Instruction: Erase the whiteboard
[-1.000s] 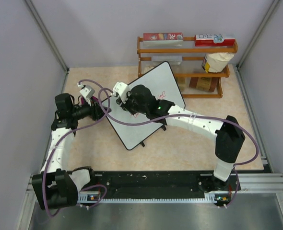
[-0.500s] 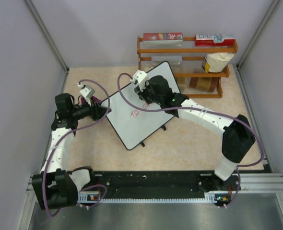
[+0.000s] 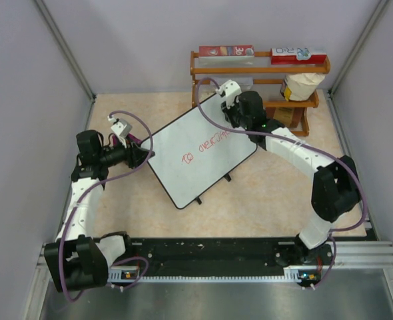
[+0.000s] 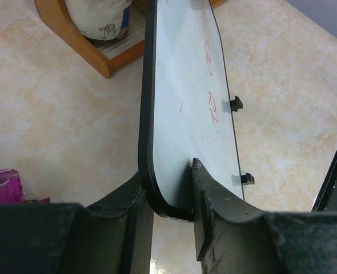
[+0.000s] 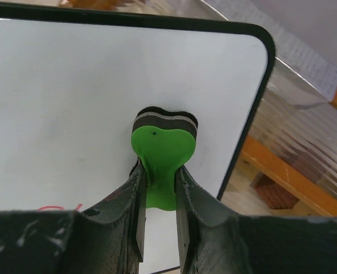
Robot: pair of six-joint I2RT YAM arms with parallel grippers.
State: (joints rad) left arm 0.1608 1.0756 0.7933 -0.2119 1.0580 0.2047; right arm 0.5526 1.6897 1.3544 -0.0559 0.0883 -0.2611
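Note:
The whiteboard (image 3: 183, 175) lies tilted at the table's middle, with red handwriting (image 3: 208, 145) across it. My left gripper (image 3: 145, 155) is shut on the board's left corner; in the left wrist view the fingers (image 4: 214, 211) clamp the black-framed edge of the whiteboard (image 4: 180, 85). My right gripper (image 3: 231, 110) is over the board's far corner, shut on a green eraser. In the right wrist view the green eraser (image 5: 164, 145) sits between my jaws (image 5: 160, 188), with its dark pad against the whiteboard (image 5: 71, 103) near the rounded corner.
A wooden rack (image 3: 260, 73) with boxes and a bag stands just behind the board's far corner, close to my right gripper. A pink packet (image 4: 0, 185) lies on the table left of my left gripper. A black rail (image 3: 210, 257) runs along the near edge.
My right gripper has swept with the eraser from the board's left-middle to its far right corner. The red handwriting now shows uncovered. The left gripper has kept its hold.

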